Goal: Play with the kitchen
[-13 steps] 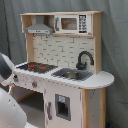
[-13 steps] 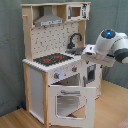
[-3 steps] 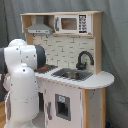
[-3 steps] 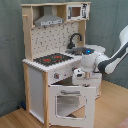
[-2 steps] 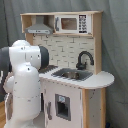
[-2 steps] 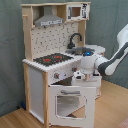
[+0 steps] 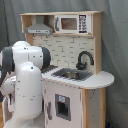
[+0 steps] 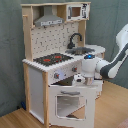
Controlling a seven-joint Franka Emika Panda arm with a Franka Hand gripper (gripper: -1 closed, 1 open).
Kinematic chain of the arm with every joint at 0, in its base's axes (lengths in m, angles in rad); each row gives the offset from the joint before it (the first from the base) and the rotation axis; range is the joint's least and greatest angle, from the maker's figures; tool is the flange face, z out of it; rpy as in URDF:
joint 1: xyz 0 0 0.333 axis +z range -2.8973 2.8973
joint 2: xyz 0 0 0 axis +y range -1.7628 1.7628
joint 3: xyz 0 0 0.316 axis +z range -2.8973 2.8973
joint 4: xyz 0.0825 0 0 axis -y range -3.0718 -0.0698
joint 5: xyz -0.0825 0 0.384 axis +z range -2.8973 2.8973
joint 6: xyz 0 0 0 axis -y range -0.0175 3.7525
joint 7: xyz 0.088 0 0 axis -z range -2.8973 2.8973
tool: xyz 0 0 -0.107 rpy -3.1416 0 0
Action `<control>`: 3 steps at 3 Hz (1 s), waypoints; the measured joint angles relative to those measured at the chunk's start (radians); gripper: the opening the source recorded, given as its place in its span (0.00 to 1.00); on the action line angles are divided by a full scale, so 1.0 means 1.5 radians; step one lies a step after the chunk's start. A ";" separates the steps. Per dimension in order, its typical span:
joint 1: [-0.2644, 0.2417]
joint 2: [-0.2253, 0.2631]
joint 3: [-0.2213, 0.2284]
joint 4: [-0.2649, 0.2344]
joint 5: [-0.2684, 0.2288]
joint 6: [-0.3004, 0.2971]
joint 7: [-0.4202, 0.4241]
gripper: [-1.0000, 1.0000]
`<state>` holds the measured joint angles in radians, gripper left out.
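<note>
The kitchen (image 8: 60,60) is standing upright on a wooden floor (image 8: 112,107) in front of a grey curtain (image 8: 10,50), and it is filling most of both exterior views. Its black faucet (image 7: 84,59) is curving over the sink (image 7: 72,75) set into the pale worktop, and in the second exterior view the black hob (image 8: 50,59) with red rings is lying on the worktop to the second exterior view's left of the sink. Above the hob the grey hood (image 8: 49,20) is hanging under the top shelf, with the dotted pegboard back (image 8: 52,40) below it and a small toy microwave (image 7: 72,23) sitting beside the hood. Beneath the hob the windowed oven door (image 8: 69,102) is hanging open, swung outward from the cabinet front.

The white arm (image 8: 112,62) is reaching in from the second exterior view's right, and its wrist is pointing down at the open oven door, to the right of the row of knobs (image 8: 65,75) on the kitchen's front edge. The claw (image 8: 80,78) is down behind the open oven door, near its free edge; whether its tips are apart or together I cannot tell. In the first exterior view the arm's bulky white links (image 7: 25,75) are standing in front of the kitchen's hob side, hiding the hob and the lower cabinet there.
</note>
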<state>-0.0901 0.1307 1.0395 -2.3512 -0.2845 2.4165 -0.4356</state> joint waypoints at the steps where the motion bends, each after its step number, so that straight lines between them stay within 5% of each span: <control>1: 0.002 0.000 0.030 0.003 -0.008 0.002 0.066 0.00; 3: 0.002 0.000 0.069 0.004 -0.047 0.003 0.202 0.00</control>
<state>-0.0869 0.1302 1.1438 -2.3459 -0.3545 2.4214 -0.1330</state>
